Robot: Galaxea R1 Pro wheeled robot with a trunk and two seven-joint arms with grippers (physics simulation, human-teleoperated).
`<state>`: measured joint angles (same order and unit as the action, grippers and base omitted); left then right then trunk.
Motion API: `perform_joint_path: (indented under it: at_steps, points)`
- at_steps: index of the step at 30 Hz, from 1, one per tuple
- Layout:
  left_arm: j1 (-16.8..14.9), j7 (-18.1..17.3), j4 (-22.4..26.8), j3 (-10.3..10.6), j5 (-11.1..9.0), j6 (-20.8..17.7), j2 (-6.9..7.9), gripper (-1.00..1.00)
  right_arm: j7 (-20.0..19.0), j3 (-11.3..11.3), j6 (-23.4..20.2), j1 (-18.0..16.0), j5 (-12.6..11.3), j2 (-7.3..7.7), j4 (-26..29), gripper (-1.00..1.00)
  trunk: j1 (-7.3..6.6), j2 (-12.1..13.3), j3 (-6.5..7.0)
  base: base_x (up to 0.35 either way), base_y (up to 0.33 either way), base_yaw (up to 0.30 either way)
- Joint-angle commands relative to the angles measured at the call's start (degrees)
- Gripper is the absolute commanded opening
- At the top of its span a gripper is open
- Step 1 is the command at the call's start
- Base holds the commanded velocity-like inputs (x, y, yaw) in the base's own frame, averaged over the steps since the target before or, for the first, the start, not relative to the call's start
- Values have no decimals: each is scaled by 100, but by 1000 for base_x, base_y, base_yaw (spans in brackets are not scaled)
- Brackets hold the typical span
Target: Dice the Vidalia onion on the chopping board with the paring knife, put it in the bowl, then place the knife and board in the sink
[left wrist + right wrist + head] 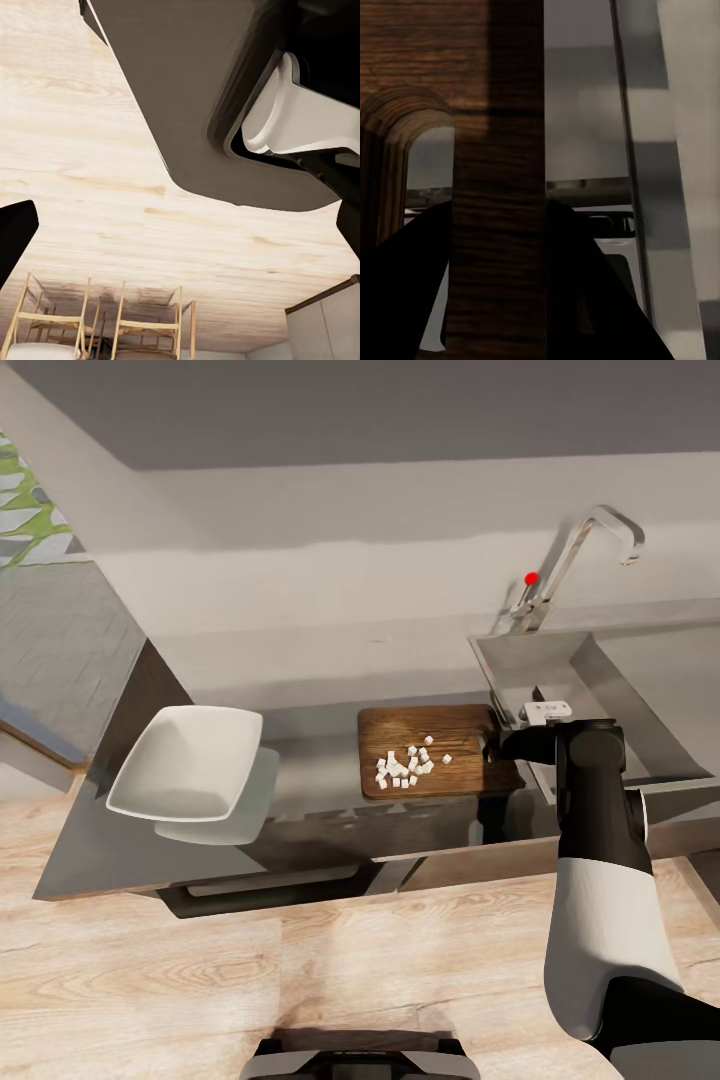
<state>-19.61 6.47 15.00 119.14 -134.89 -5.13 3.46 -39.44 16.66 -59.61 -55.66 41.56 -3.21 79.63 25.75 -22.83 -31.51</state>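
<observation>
Head view, L to R: white bowl sits on the grey bench at its left end, tilted, empty; well apart from the board; chopping board lies flat on the bench mid-frame, handle slot end toward the sink; diced Vidalia onion, small white cubes, clustered on the board's centre, a few strays toward the slot end; right claw sits at the board's right end, clamped over the strip of wood beside the handle slot; right wrist view confirms: board end strip runs between the two dark fingers, slot arch alongside, bench and sink edge behind; sink just right of the board, steel basin, chrome tap w/ red knob behind it; paring knife can't be made out in any view.

Left wrist view: left claw open, a dark finger tip at each side edge of the frame; robot body overhead, wood floor and wooden chairs beyond.
</observation>
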Motion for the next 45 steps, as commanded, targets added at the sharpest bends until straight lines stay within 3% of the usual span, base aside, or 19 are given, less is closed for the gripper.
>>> perform_joint_path:
  at_steps: [1, 45]
  points:
    - [-8, 29, 21, 13, -11, 3, 5, 100, -55, 12, -16, -6, 45, -5, 4, -100, 3, -10, -8, 0, 0, 0]
    - [-8, 29, 21, 13, -11, 3, 5, 100, -55, 21, -39, -30, 46, -4, 8, -100, 3, -10, -8, 0, 3, 0]
